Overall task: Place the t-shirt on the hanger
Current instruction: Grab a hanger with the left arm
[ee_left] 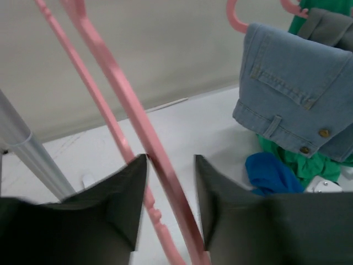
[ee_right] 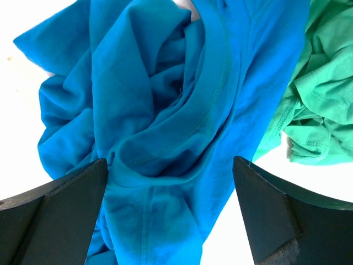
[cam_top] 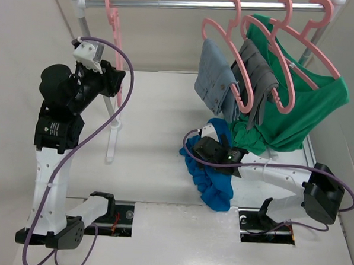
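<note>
The hanger (cam_top: 114,23) is thin salmon-pink plastic and hangs bare on the left end of the rail. My left gripper (cam_top: 116,82) is raised to its lower part. In the left wrist view one slanted arm of the hanger (ee_left: 127,105) runs between the fingers of that gripper (ee_left: 171,165), with gaps still showing beside it. The t-shirt (cam_top: 213,182) is blue and lies crumpled on the table. My right gripper (cam_top: 207,151) hovers just over it, open wide, with the t-shirt (ee_right: 165,110) folds filling the space between the fingers of that gripper (ee_right: 171,165).
A metal rail (cam_top: 201,4) spans the back. Other pink hangers on its right end carry denim shorts (cam_top: 218,81), a grey garment (cam_top: 257,77) and a green shirt (cam_top: 303,109) that trails onto the table. The rack's left post (cam_top: 113,135) stands beside my left arm.
</note>
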Controlling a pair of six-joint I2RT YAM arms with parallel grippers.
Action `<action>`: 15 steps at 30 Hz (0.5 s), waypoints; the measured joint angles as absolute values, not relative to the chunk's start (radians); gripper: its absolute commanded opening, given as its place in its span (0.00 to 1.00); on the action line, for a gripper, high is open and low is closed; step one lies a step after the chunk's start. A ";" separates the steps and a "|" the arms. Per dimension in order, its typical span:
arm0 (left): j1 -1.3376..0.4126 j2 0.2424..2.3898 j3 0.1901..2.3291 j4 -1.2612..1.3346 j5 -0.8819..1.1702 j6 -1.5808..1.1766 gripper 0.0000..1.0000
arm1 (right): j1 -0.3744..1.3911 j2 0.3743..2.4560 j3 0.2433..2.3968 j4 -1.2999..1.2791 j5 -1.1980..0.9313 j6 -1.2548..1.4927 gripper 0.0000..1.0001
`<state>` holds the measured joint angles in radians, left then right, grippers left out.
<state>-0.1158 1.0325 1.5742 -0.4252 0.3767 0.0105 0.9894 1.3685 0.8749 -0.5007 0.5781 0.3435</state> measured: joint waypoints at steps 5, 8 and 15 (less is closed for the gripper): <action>-0.116 1.026 1.570 -0.458 0.332 0.055 0.01 | 0.989 1.369 0.875 -0.493 0.576 0.343 0.99; -0.116 0.999 1.564 -0.461 0.325 0.076 0.00 | 0.989 1.369 0.875 -0.493 0.572 0.343 0.99; -0.111 0.937 1.534 -0.445 0.283 0.105 0.00 | 0.989 1.369 0.875 -0.493 0.568 0.343 0.99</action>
<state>-0.1108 0.9371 1.5341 -0.4450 0.2832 0.1051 0.9894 1.3685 0.8745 -0.4934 0.5678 0.3428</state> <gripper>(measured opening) 0.047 0.987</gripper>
